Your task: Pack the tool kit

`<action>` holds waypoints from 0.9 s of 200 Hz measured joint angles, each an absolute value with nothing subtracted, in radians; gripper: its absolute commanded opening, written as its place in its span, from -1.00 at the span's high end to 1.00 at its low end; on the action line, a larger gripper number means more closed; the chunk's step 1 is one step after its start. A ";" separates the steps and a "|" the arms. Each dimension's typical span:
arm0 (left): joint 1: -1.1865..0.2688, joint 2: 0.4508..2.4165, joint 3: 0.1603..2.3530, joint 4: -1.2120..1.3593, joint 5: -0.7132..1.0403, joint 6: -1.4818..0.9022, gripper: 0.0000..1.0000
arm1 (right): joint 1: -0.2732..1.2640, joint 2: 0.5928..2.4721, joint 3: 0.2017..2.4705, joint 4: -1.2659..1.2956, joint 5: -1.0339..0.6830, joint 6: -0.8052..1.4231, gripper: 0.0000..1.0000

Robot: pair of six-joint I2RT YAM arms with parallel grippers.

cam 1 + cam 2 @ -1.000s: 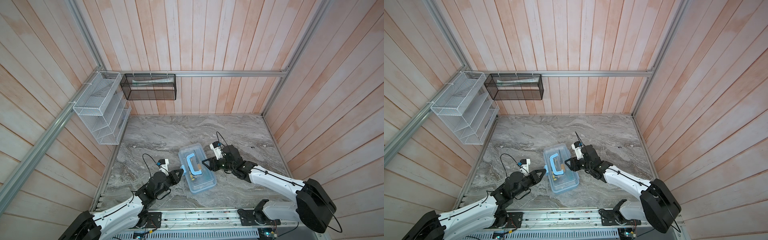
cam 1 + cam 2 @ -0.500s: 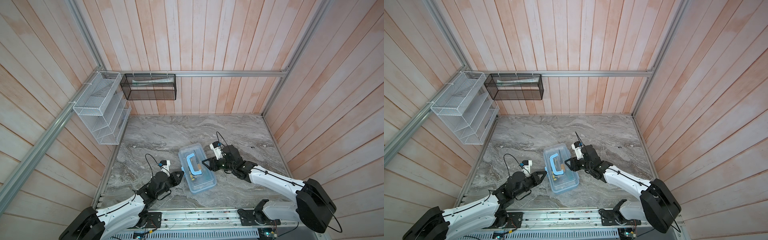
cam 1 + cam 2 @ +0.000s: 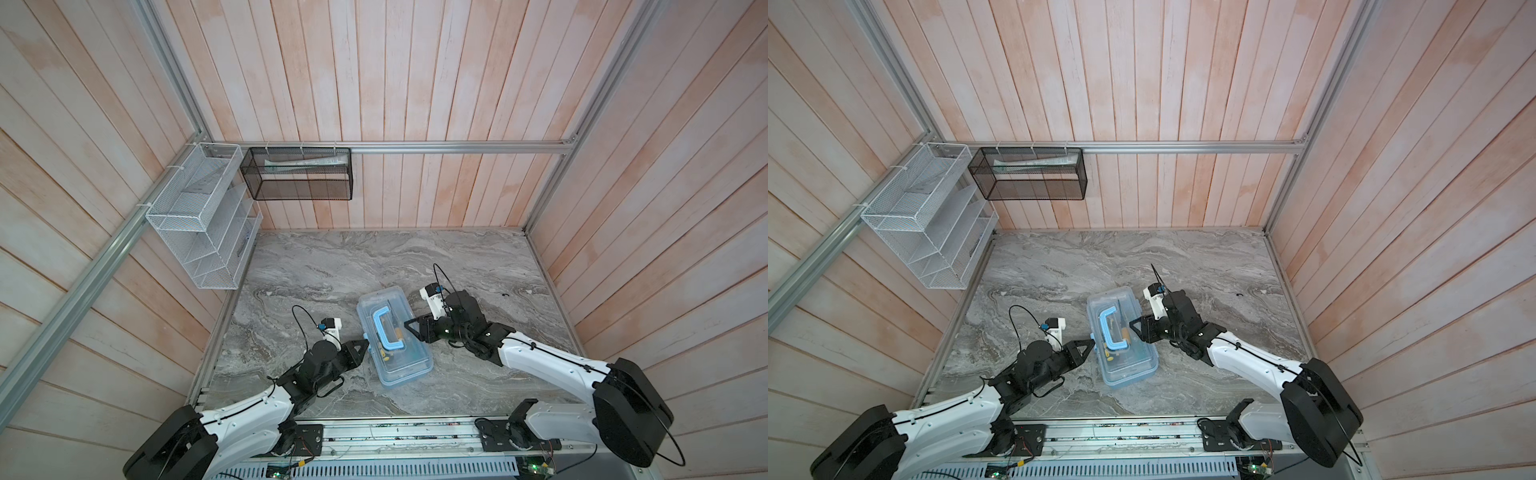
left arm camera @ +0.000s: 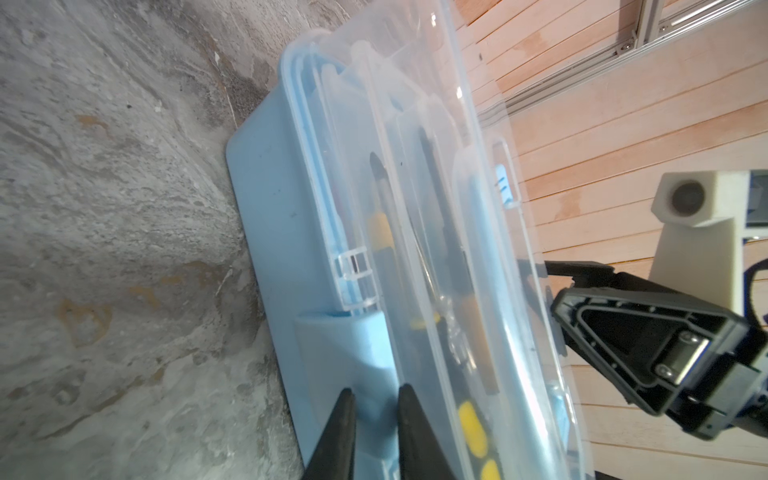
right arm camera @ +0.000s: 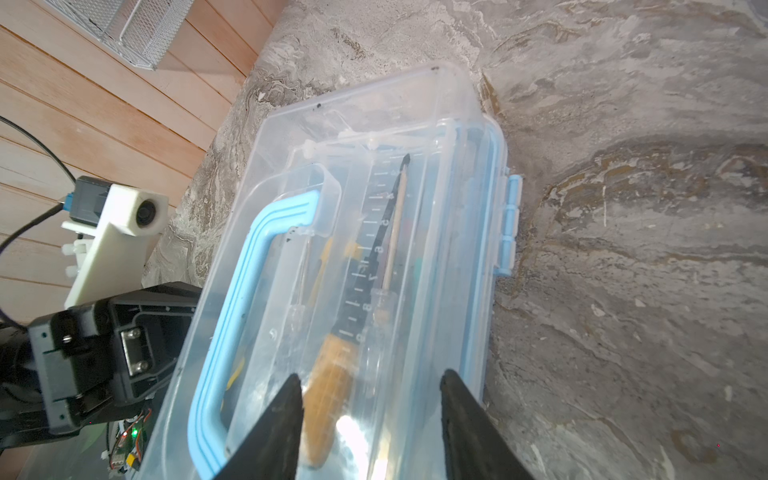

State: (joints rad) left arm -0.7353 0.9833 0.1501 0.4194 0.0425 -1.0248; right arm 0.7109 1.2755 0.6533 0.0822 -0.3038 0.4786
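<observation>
I see the light-blue, clear-lidded plastic tool case (image 3: 404,365) on the grey marble surface (image 3: 332,266), free room round its edges. My left pincer (image 3: 367,341), arm low, pinches its light-blue latch (image 4: 345,340); my right pincer (image 3: 407,325) gapes over its opposite long edge.

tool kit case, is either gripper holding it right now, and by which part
The left gripper is pinched on the side latch of the tool kit case. The right gripper stands open over the clear lid, holding nothing.

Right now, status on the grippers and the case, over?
Left gripper shut, tips at the latch of the case. Right gripper open over the lid. Lid down, tools inside. Nothing in the way.
</observation>
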 measured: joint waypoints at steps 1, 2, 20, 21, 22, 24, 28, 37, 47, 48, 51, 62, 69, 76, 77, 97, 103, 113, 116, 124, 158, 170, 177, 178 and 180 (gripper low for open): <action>-0.735 0.983 0.151 0.418 0.042 -1.024 0.58 | 0.711 1.275 0.653 0.082 -0.304 0.479 0.01; -0.735 0.983 0.153 0.414 0.041 -1.024 0.58 | 0.711 1.275 0.653 0.082 -0.304 0.479 0.01; -0.735 0.974 0.179 0.354 0.032 -1.021 0.53 | 0.711 1.275 0.654 0.082 -0.304 0.478 0.01; -0.735 0.974 0.180 0.351 0.031 -1.021 0.53 | 0.711 1.275 0.654 0.081 -0.304 0.478 0.01; -0.735 0.972 0.182 0.344 0.031 -1.020 0.52 | 0.711 1.275 0.653 0.081 -0.304 0.478 0.01; -0.735 0.970 0.186 0.333 0.029 -1.021 0.51 | 0.711 1.275 0.654 0.081 -0.304 0.478 0.01; -0.735 0.967 0.192 0.317 0.030 -1.021 0.49 | 0.711 1.275 0.654 0.081 -0.304 0.478 0.01; -0.739 0.963 0.219 0.255 0.030 -1.013 0.41 | 0.711 1.275 0.654 0.081 -0.304 0.478 0.01; -0.743 0.964 0.258 0.175 0.029 -1.011 0.28 | 0.711 1.275 0.654 0.081 -0.304 0.478 0.01; -0.743 0.965 0.265 0.163 0.031 -1.006 0.27 | 0.711 1.275 0.654 0.081 -0.304 0.478 0.01; -0.743 0.967 0.278 0.139 0.029 -0.999 0.25 | 0.711 1.275 0.654 0.081 -0.304 0.478 0.01; -0.743 0.981 0.332 0.049 0.025 -0.983 0.23 | 0.711 1.276 0.654 0.081 -0.304 0.478 0.01; -0.741 0.994 0.359 0.005 0.022 -0.974 0.23 | 0.711 1.277 0.654 0.081 -0.304 0.478 0.01; -0.742 1.010 0.381 -0.031 0.021 -0.964 0.23 | 0.711 1.278 0.654 0.081 -0.305 0.478 0.01; -0.742 1.011 0.382 -0.034 0.022 -0.963 0.23 | 0.711 1.278 0.654 0.082 -0.305 0.478 0.01; -0.742 1.042 0.417 -0.083 0.023 -0.945 0.28 | 0.710 1.279 0.655 0.081 -0.305 0.477 0.01; -0.742 1.047 0.424 -0.091 0.023 -0.942 0.29 | 0.710 1.279 0.655 0.080 -0.305 0.476 0.01; -0.742 1.054 0.434 -0.104 0.026 -0.937 0.31 | 0.709 1.279 0.655 0.080 -0.306 0.474 0.01; -0.742 1.055 0.437 -0.109 0.025 -0.937 0.32 | 0.709 1.279 0.656 0.080 -0.306 0.474 0.01; -0.742 1.057 0.443 -0.120 0.025 -0.936 0.34 | 0.707 1.279 0.656 0.080 -0.309 0.473 0.01; -0.746 1.032 0.444 -0.154 0.017 -0.954 0.38 | 0.701 1.281 0.656 0.080 -0.321 0.467 0.01; -0.749 1.009 0.428 -0.192 0.006 -0.959 0.38 | 0.698 1.282 0.656 0.080 -0.327 0.466 0.01; -0.748 0.999 0.410 -0.224 -0.005 -0.966 0.38 | 0.698 1.283 0.656 0.081 -0.330 0.466 0.01; -0.748 0.999 0.408 -0.227 -0.006 -0.966 0.38 | 0.697 1.283 0.656 0.081 -0.330 0.466 0.01; -0.748 0.997 0.403 -0.237 -0.009 -0.969 0.38 | 0.697 1.283 0.656 0.080 -0.331 0.466 0.01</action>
